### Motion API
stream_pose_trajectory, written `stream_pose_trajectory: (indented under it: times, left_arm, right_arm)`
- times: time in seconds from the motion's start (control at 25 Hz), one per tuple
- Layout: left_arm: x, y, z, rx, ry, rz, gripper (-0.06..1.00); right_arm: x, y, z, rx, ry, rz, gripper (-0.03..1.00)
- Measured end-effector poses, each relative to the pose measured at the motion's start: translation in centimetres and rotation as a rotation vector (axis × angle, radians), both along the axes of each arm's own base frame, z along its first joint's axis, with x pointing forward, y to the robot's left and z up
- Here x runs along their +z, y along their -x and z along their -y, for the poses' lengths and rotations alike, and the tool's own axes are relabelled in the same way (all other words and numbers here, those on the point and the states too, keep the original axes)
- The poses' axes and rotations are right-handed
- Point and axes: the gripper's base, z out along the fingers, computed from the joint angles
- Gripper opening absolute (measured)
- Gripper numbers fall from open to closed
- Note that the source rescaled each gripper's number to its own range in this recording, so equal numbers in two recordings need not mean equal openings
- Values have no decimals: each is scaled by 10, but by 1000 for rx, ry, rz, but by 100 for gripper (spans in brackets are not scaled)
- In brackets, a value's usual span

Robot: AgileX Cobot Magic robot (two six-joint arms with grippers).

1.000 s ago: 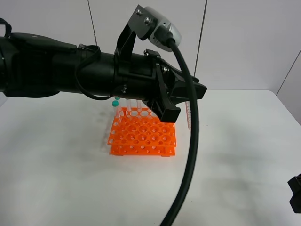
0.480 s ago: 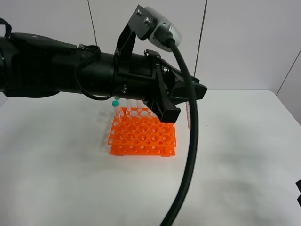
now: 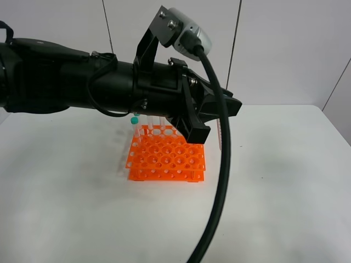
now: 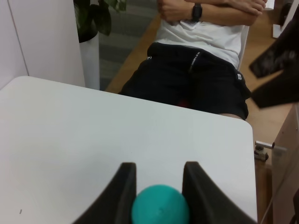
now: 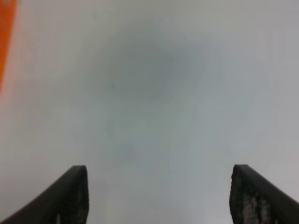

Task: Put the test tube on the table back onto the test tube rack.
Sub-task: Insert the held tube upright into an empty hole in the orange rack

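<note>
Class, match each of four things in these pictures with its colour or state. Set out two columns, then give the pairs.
Column one:
1. left gripper
2. right gripper
3. test tube rack
4. table

Column two:
A. white
B. open, nothing between the fingers
C. orange
D. shut on the teal-capped test tube

Pairs: 1-D, 2-B, 3-C, 4-A

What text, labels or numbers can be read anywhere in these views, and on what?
Nothing is readable.
On the test tube held in the left gripper: faint reddish marks, too small to read.
On the seated person's shorts: a small white tag, too small to read.
On the test tube rack: no lettering shows.
</note>
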Motion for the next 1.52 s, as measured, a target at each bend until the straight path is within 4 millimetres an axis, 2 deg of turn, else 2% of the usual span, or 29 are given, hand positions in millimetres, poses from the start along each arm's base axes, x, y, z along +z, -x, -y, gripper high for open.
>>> stream_pose_trajectory:
  times: [0.12,0.44,0.8,1.24,1.52]
  left_arm:
    - [0,0,0,0,0,0,0]
    - [0,0,0,-1,0,0,0]
    - [0,0,0,-3,0,0,0]
    - [0,0,0,-4,1,0,0]
    - [0,1,0,-9,-1,2,0]
  right_arm:
    - [5,5,-1,1,-2,71,85]
    - [8,10,-1,0,0,109,85]
    - [19,48,-3,0,9,312,85]
    - [21,92,-5,0,21,536,85]
    - [20,96,-6,11,13,552,85]
